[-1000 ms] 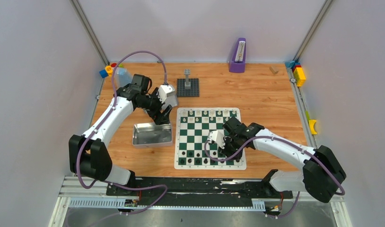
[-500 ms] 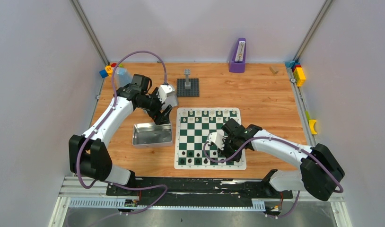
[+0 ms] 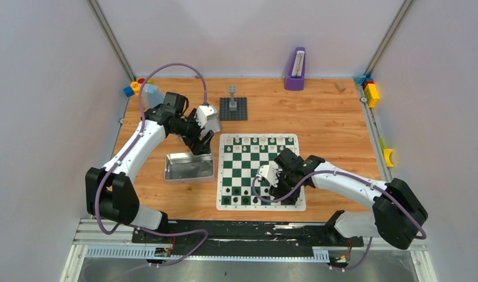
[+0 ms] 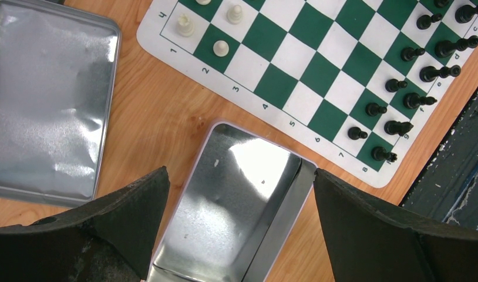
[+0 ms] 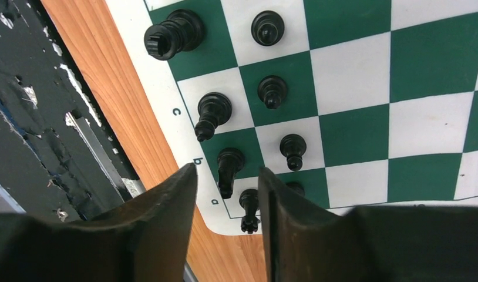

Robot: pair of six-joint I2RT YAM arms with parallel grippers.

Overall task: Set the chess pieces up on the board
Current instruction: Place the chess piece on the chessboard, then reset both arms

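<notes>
Overhead, the thin green-and-white checked board (image 3: 242,167) lies on the wooden table (image 3: 325,117), just right of the rectangular silver metal tin (image 3: 187,170). Cream-white chess pieces (image 3: 254,141) line its far row and black chess pieces (image 3: 245,200) its near rows. The left gripper (image 3: 201,145) hangs over the tin's far right corner. The right gripper (image 3: 279,189) sits low over the board's near right part, and its finger gap cannot be read from here. Only this view shows the grey brick tower on its dark baseplate (image 3: 233,107) beyond the board, and broad bare wood to the right.

From the left wrist, the left gripper (image 4: 239,176) has its fingers spread wide, with only the open tin (image 4: 236,205) below them. A flat silver lid (image 4: 49,100) lies beside the tin, something the overhead view does not set apart. The tin's corner comes just beside the board's white border, and the cream-white and black pieces sit at opposite ends of the board.

From the right wrist, the right gripper (image 5: 228,170) has its fingers narrowly apart. Two black pieces show in the gap, the right one close against the right finger, and other black pieces stand close around. Past the lettered border runs a thin strip of wood, then the black rail (image 5: 43,111).
</notes>
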